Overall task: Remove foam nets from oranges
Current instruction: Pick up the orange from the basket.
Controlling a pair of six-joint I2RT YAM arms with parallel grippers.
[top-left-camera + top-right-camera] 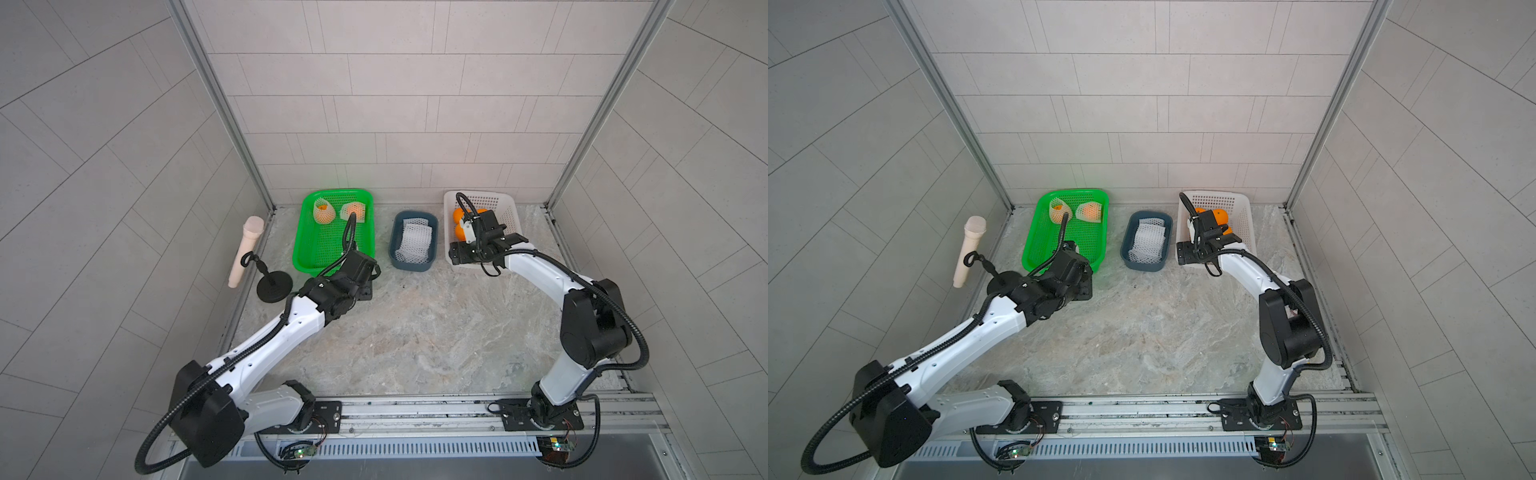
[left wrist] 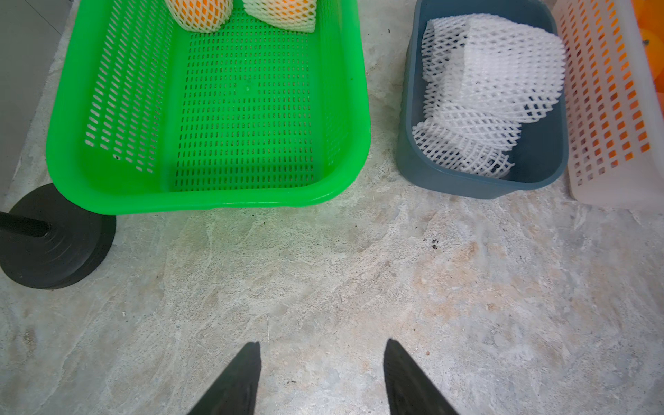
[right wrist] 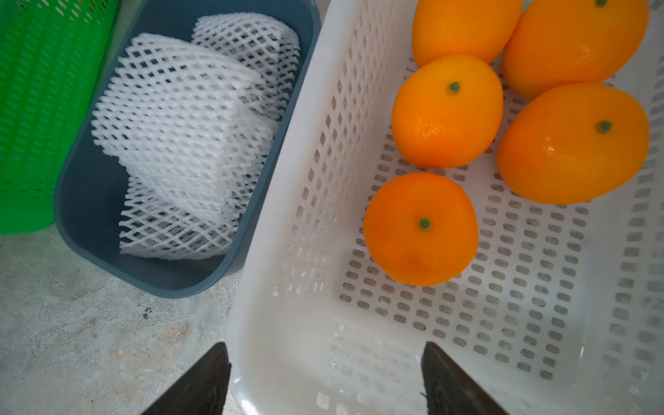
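**A:** What is the left gripper (image 2: 322,344) doing?

**B:** It is hovering above the bare stone tabletop (image 2: 323,273), just in front of the green basket (image 2: 215,203). Its two fingers are standing partly apart, and nothing is sitting between them or touching them.

**A:** And the right gripper (image 3: 325,345)?

**B:** That one is hanging over the near end of the white basket (image 3: 280,359). Its fingers are spread about as far, one showing at the rim and one over the perforated floor. It is gripping nothing. Whether a finger is brushing the rim, I cannot tell.

**A:** Where are the oranges lying?

**B:** Five oranges (image 3: 420,230) are sitting bare in the white basket, bunched together ahead of the right fingers and clear of them. Two netted oranges (image 1: 324,212) are lying side by side at the far end of the green basket, each one wrapped in white mesh.

**A:** And the loose foam nets?

**B:** The foam nets (image 2: 492,90) are lying limp in a heap inside the blue-grey tub (image 2: 467,188), which is standing between the two baskets.
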